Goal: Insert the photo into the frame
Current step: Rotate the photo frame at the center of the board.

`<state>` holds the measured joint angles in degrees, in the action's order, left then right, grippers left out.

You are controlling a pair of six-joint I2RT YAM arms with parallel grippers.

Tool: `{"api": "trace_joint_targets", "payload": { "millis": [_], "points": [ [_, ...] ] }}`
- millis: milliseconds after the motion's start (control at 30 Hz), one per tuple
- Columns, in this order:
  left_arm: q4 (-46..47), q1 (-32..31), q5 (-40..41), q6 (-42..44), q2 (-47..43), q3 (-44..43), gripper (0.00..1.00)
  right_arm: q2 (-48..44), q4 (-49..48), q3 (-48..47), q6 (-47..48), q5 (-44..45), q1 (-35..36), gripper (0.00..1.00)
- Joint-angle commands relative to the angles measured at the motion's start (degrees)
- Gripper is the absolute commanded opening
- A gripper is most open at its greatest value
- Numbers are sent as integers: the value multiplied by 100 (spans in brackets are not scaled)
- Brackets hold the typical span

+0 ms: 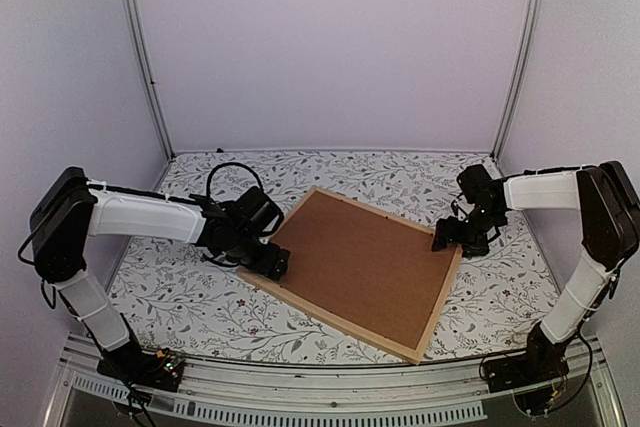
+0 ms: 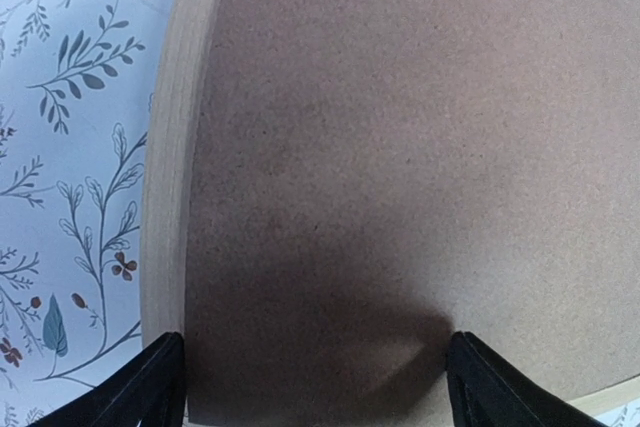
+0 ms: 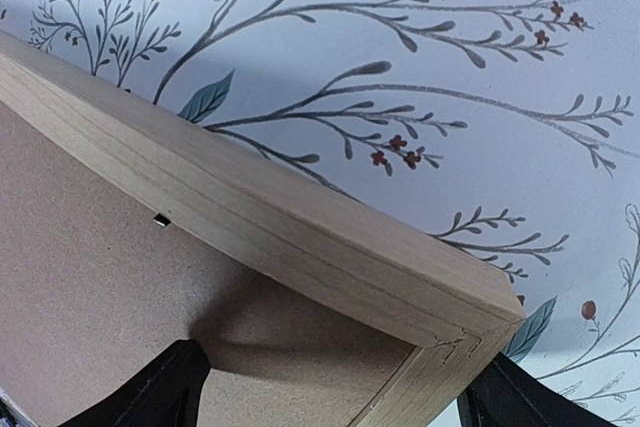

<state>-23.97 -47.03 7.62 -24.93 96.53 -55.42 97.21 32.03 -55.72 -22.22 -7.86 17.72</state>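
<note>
Centrally, the frame [image 1: 439, 303] lies flat on the table [image 1: 200, 297], turned at an angle so that one corner points toward each arm. A brown board [image 1: 360, 262] fills it from bar to bar, with only the thin light wood showing around it. The photo does not show in any view, and whether it lies under the board cannot be told.

The left gripper [image 1: 268, 262] hangs low over the frame's left corner with its jaws spread wide and holding nothing. In the left wrist view the gripper [image 2: 315, 397] has one finger [image 2: 150, 387] by the wooden bar [image 2: 170, 197], at the seam with the flowered table [image 2: 70, 147]. The other finger is over the board [image 2: 400, 147]. A soft shadow falls on the board between them. Whether either fingertip touches the surface cannot be told.

The right gripper [image 1: 455, 237] sits at the frame's right corner, equally wide open and empty. In the right wrist view the gripper [image 3: 340, 397] has the mitred corner of the frame [image 3: 280, 227] between its fingers [image 3: 160, 392]. One finger is over the board [image 3: 90, 287] and the other is out past the bar, above the table [image 3: 450, 67]. A small metal tab [image 3: 160, 219] shows at the bar's inner edge, against the board.
</note>
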Motion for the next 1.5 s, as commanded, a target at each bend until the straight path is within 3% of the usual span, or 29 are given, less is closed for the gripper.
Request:
{"api": "trace_joint_targets", "payload": {
  "millis": [0,833,1200,1467],
  "points": [
    [910,-313,-382,196,-117,-419,91,150,-535,0,156,-664,163,89],
    [369,-352,325,228,487,-922,100,-283,-450,114,371,-450,163,89],
    [83,-334,498,236,-68,-821,100,-932,-215,218,421,88,162,89],
    [-502,-180,263,-171,-662,-196,100,-1214,-74,306,362,268,162,89]
  ]
}}
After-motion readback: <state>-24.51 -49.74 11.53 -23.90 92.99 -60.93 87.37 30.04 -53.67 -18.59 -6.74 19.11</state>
